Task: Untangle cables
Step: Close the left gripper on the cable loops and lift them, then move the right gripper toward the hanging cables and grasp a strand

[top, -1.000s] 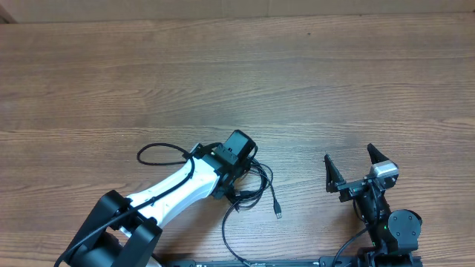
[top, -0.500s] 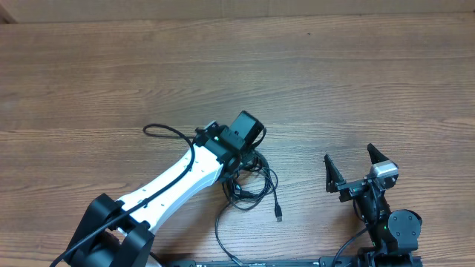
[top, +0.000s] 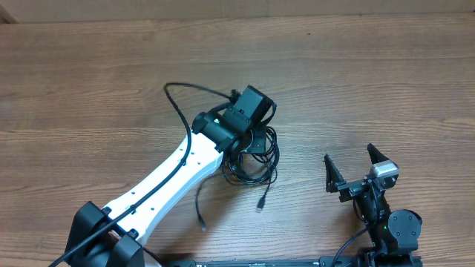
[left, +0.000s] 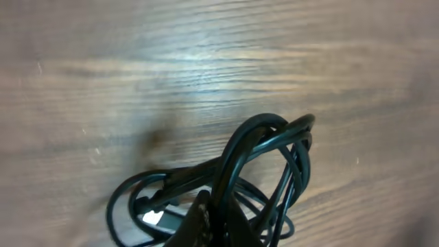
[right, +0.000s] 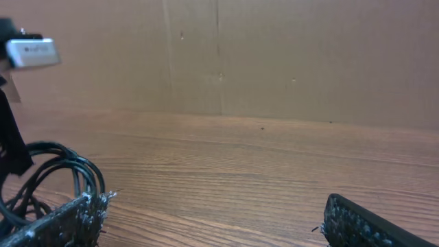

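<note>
Overhead, my left arm (top: pixel 171 178) reaches diagonally from the near left corner toward the middle of the wooden table (top: pixel 111 74), and the cable bundle (top: pixel 256 159) sits just under and beside its wrist, a knot of black loops lying over one another. Two loose tails trail out of the knot toward me: one ends in a small plug (top: pixel 261 205), the other is a bare-looking tip (top: pixel 201 221) closer to the arm. In the left wrist view my left gripper (left: pixel 211 209) is pinched tight, the fingers drawn together with no gap I can see, and several dark strands of the bundle run up out of that pinch and arch into a tall loop above the wood. The rest of the coil sags round to the left of the fingers, hanging above the tabletop. My right gripper (top: pixel 352 167) is parked at the near right edge, well apart from the cables, fingers spread wide with nothing between them. From the right wrist view its two padded fingertips (right: pixel 68 216) frame bare wood, the black loops show at the far left, and a cardboard wall (right: pixel 274 55) stands behind the table.
</note>
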You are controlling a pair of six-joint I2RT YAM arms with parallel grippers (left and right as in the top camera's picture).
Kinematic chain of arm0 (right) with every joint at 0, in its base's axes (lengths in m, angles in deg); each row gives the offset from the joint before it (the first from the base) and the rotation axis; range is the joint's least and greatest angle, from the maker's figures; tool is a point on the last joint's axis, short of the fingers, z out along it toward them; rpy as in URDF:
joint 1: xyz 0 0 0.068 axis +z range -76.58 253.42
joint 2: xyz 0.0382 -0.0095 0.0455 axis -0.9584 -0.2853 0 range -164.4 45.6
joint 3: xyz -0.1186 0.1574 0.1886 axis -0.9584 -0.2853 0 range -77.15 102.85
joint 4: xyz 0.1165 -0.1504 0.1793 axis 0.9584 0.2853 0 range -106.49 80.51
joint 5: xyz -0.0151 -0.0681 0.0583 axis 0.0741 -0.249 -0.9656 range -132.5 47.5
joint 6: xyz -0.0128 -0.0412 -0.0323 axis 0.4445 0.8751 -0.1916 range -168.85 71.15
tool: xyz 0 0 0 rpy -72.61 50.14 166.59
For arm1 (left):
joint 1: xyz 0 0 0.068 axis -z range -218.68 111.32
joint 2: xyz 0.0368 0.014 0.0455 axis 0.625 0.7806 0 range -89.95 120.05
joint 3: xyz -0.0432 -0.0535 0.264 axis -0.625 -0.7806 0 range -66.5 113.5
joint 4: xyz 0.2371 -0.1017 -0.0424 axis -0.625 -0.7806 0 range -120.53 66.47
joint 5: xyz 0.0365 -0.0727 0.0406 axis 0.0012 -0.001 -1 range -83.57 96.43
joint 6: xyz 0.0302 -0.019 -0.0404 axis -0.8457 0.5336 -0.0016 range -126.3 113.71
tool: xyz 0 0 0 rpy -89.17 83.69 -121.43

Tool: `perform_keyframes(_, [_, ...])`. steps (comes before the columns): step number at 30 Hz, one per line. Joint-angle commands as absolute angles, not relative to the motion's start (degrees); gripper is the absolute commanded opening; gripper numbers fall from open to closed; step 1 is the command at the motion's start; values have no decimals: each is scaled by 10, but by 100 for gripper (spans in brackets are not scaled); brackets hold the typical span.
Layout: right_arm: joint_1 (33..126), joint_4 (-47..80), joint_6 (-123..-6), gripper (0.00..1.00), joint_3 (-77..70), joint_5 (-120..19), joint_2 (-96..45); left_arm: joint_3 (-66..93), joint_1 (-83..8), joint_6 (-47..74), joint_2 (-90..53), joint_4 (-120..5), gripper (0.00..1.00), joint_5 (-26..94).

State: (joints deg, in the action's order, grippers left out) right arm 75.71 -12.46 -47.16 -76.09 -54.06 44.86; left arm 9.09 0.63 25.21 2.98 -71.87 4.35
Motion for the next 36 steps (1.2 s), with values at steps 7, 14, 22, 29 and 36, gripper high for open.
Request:
perform_keyframes(7, [756, -127, -473, 100, -767, -535, 454, 163, 7, -88, 28, -782, 4, 139])
perform_keyframes(14, [756, -127, -473, 100, -767, -535, 454, 166, 7, -115, 28, -810, 4, 151])
perform_keyframes(22, [756, -127, -473, 100, -767, -535, 454, 166, 7, -147, 28, -836, 4, 191])
perform_keyframes(29, [756, -128, -474, 100, -767, -544, 454, 166, 7, -172, 28, -870, 4, 201])
perform_keyframes(36, [756, -132, -624, 100, -764, -652, 454, 166, 7, -169, 28, -830, 4, 200])
